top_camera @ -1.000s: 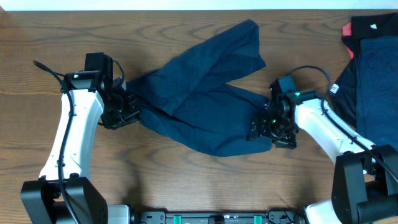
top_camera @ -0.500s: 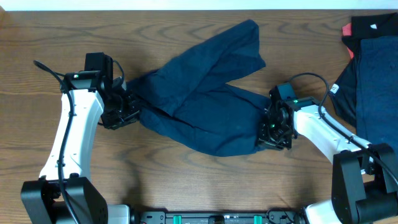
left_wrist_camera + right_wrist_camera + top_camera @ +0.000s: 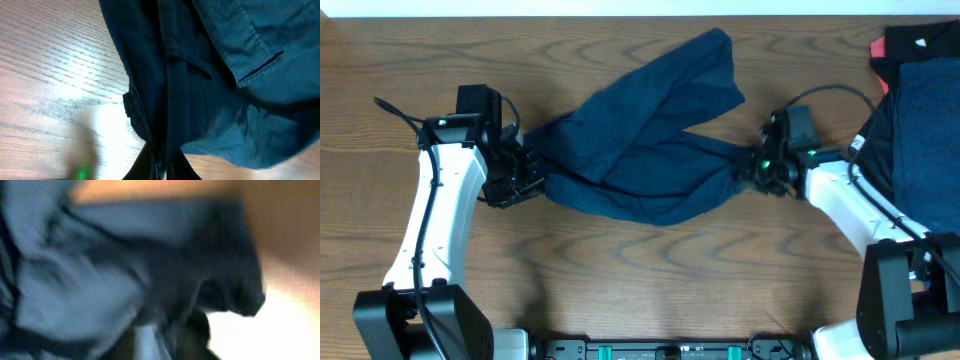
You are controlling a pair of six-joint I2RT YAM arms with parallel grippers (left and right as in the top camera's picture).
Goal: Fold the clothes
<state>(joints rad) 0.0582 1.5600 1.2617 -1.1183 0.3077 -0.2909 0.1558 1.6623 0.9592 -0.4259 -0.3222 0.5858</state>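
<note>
Trousers (image 3: pixel 640 150), left gripper (image 3: pixel 532 180), right gripper (image 3: pixel 747 175) pinching opposite ends

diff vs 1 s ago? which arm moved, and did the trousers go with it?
The right gripper, shut on the trousers at the near leg's end, swung toward the far side of the table, dragging that leg up toward the other one. That grip is new; nothing was released. The left gripper stayed clamped on the waistband end; the pile of clothes at the right edge did not move.
</note>
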